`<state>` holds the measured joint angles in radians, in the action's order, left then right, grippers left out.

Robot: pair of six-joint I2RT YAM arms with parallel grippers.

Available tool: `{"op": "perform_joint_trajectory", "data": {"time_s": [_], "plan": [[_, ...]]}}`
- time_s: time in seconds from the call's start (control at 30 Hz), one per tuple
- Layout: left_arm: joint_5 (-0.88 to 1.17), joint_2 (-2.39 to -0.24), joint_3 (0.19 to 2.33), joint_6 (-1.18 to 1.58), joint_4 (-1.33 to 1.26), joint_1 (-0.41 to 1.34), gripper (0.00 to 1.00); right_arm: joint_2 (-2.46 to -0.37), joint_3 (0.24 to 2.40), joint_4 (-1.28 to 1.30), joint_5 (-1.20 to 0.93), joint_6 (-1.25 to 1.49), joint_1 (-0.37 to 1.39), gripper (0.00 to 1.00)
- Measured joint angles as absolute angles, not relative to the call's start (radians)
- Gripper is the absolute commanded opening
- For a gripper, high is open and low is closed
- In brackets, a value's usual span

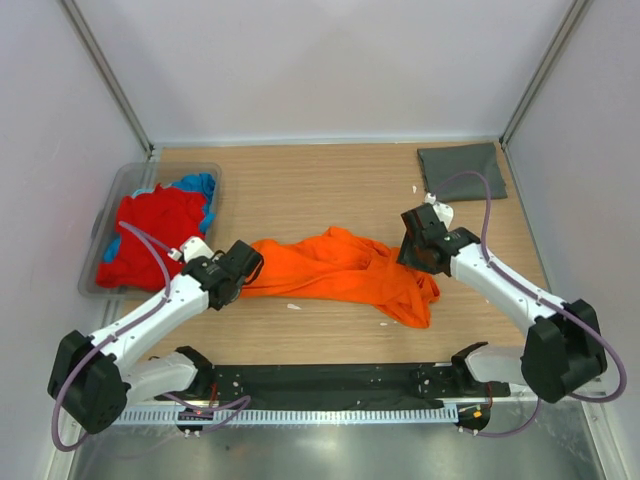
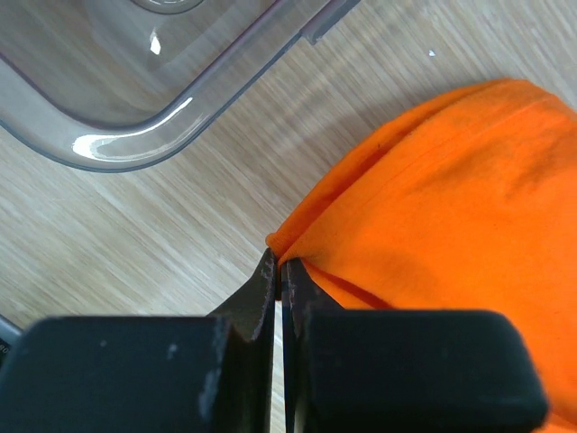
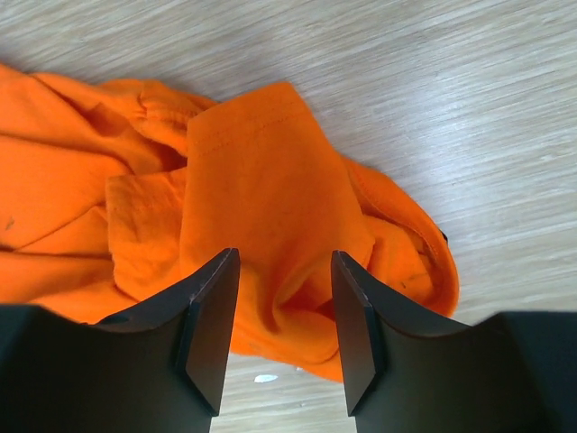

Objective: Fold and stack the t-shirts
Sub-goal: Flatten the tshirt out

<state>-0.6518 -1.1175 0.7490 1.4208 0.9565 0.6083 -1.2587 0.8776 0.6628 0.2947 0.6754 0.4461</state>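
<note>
The bright orange t-shirt (image 1: pixel 340 272) lies crumpled across the middle of the wooden table. My left gripper (image 1: pixel 243 266) is shut on the shirt's left edge (image 2: pixel 297 236). My right gripper (image 1: pixel 420 252) is open above the shirt's right side, with orange folds (image 3: pixel 270 216) between and beyond its fingers. A dark grey t-shirt (image 1: pixel 462 171) lies folded at the back right. Red (image 1: pixel 150 235) and blue (image 1: pixel 198 185) t-shirts fill the clear plastic tub (image 1: pixel 105 215) at the left.
The tub's rounded corner (image 2: pixel 135 153) shows close to my left gripper. Small white scraps (image 1: pixel 293 306) lie on the table near the shirt. White walls with metal posts (image 1: pixel 110 80) enclose the table.
</note>
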Motion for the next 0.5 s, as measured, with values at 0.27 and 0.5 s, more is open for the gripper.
{"op": "perform_joint_trajectory", "data": {"time_s": [0.27, 0.5], "plan": [[-0.637, -1.103, 0.743, 1.399, 0.909, 0.608, 0.0, -1.363, 0.879, 0.61, 0.289, 0.723, 0.43, 0.29], [-0.598, -1.2, 0.796, 1.351, 0.848, 0.558, 0.0, -1.42, 0.931, 0.582, 0.358, 0.706, 0.388, 0.01]]}}
